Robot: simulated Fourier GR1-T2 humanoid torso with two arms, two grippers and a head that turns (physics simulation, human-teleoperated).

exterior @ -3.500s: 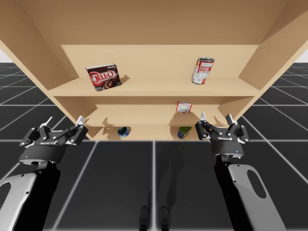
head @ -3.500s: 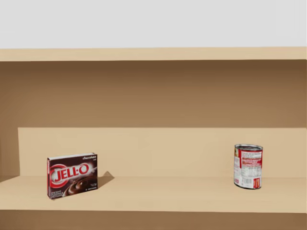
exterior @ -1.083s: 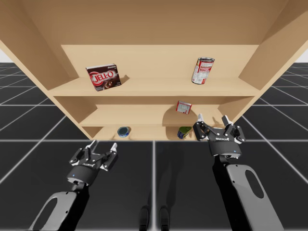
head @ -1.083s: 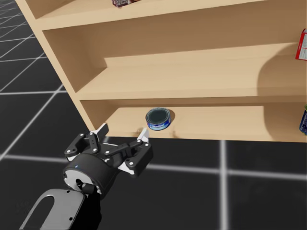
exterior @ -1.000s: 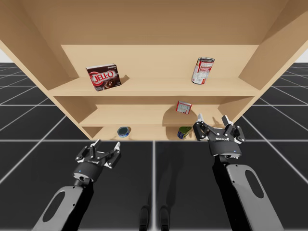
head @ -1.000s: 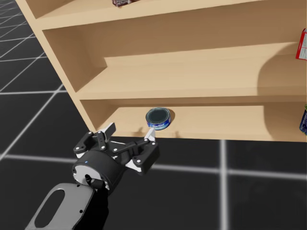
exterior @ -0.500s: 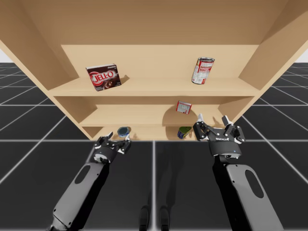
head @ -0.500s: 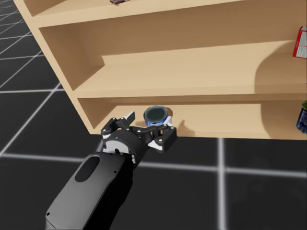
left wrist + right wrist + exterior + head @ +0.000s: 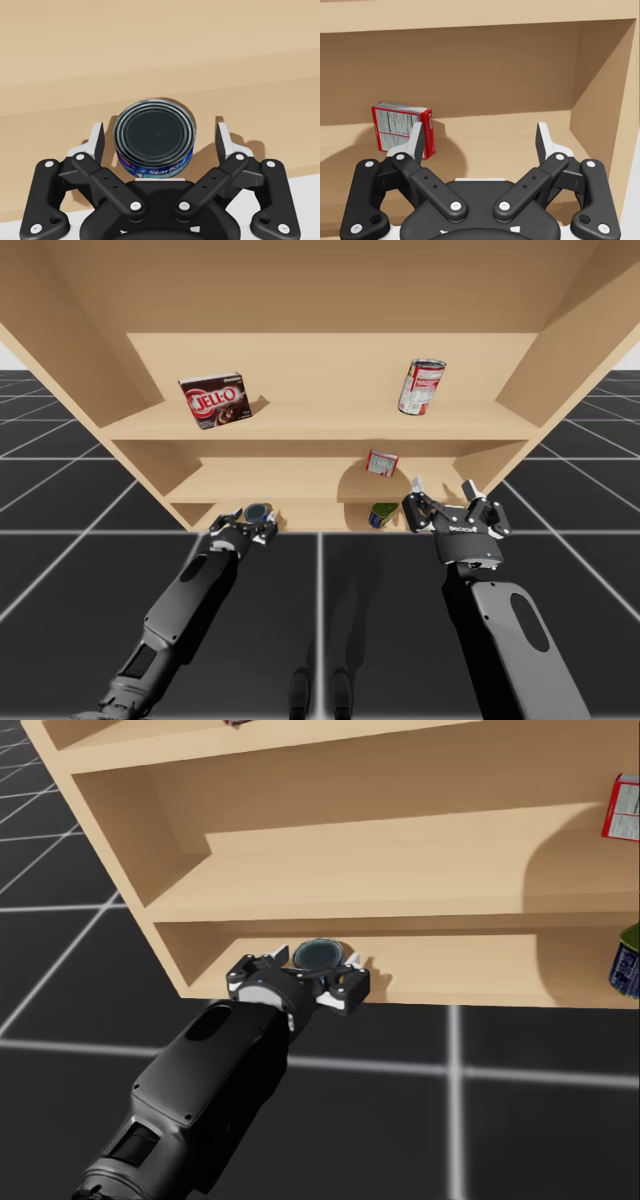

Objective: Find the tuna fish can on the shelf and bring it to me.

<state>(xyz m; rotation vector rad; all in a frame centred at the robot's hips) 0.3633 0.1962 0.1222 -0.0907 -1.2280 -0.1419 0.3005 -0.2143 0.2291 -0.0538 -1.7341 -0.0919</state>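
The tuna can (image 9: pixel 154 138), short and blue with a dark lid, sits on the lowest shelf (image 9: pixel 470 970) near its front edge. My left gripper (image 9: pixel 159 141) is open and the can lies between its fingers, with gaps on both sides. The same can (image 9: pixel 317 955) (image 9: pixel 258 511) appears just beyond my left gripper (image 9: pixel 297 976) (image 9: pixel 246 528) in the head and high views. My right gripper (image 9: pixel 443 493) (image 9: pixel 479 141) is open and holds nothing, hovering in front of the middle shelf.
A small red box (image 9: pixel 401 128) (image 9: pixel 381 462) stands on the middle shelf ahead of my right gripper. A green can (image 9: pixel 382 515) sits on the lowest shelf at right. The top shelf holds a brown box (image 9: pixel 214 401) and a tall red can (image 9: pixel 421 386).
My left arm has reached forward to the lowest shelf, bringing its open fingers around the tuna can. My head has tilted well down. The right arm has stayed still.
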